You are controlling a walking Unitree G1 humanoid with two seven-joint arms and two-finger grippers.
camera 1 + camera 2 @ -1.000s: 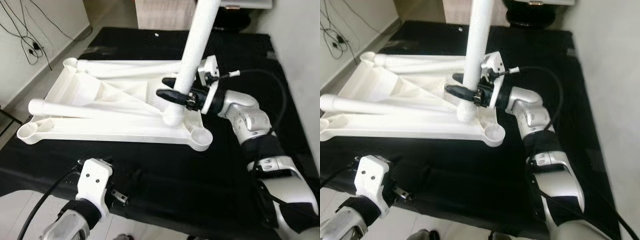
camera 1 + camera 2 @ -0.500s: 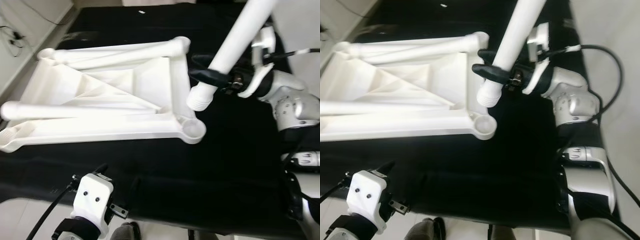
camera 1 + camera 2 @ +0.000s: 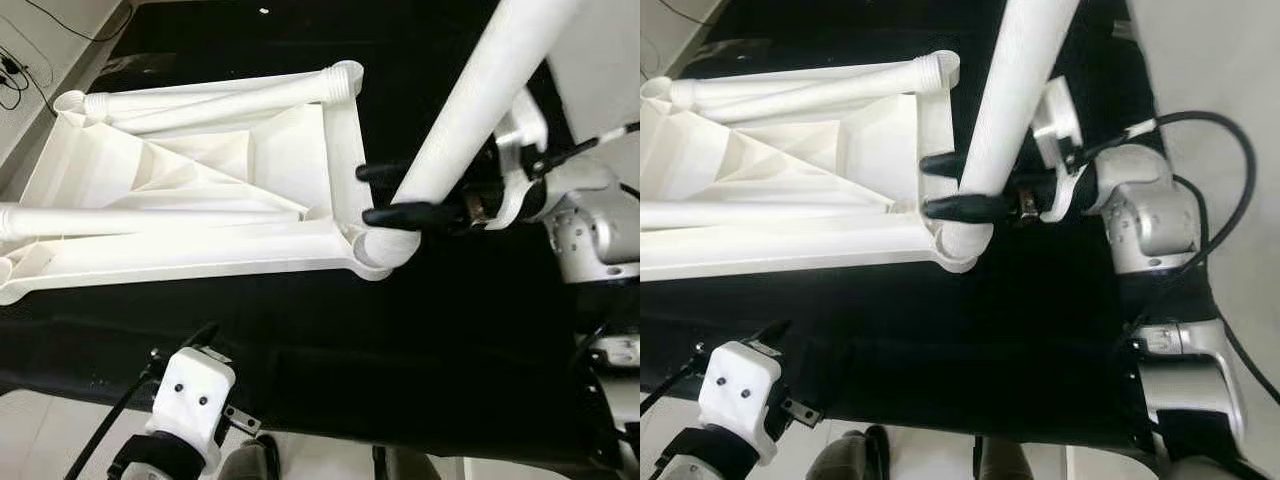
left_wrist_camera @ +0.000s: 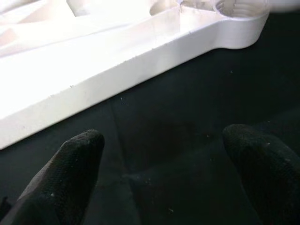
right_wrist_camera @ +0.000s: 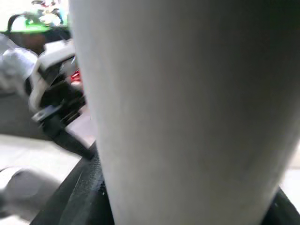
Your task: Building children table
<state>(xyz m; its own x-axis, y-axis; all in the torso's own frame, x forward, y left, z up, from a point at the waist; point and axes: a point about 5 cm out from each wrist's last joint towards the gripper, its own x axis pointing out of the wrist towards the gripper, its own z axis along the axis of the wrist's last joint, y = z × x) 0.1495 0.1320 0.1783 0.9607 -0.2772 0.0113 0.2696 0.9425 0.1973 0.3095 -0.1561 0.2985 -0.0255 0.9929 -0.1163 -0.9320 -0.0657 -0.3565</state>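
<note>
The white children's table top (image 3: 200, 190) lies upside down on a black cloth (image 3: 400, 350). Three white legs lie across it, two along the far side (image 3: 220, 100) and one along the near side. My right gripper (image 3: 362, 194) is shut on a fourth white leg (image 3: 480, 110), which tilts up to the right. Its lower end rests at the table top's near right corner socket (image 3: 385, 245). In the right wrist view the leg (image 5: 178, 108) is pressed between the fingers. My left gripper (image 4: 164, 164) is open, low over the cloth, just short of the table top's near edge (image 4: 117, 75).
A person's shoes (image 3: 850, 455) stand at the cloth's front edge, between my arms. Pale floor with cables (image 3: 15, 75) runs along the left. A white wall (image 3: 610, 60) stands close on the right.
The camera has shifted. My right gripper swung the leg out past the table's right edge, then brought its lower end onto the near right corner socket. The left gripper stayed low.
</note>
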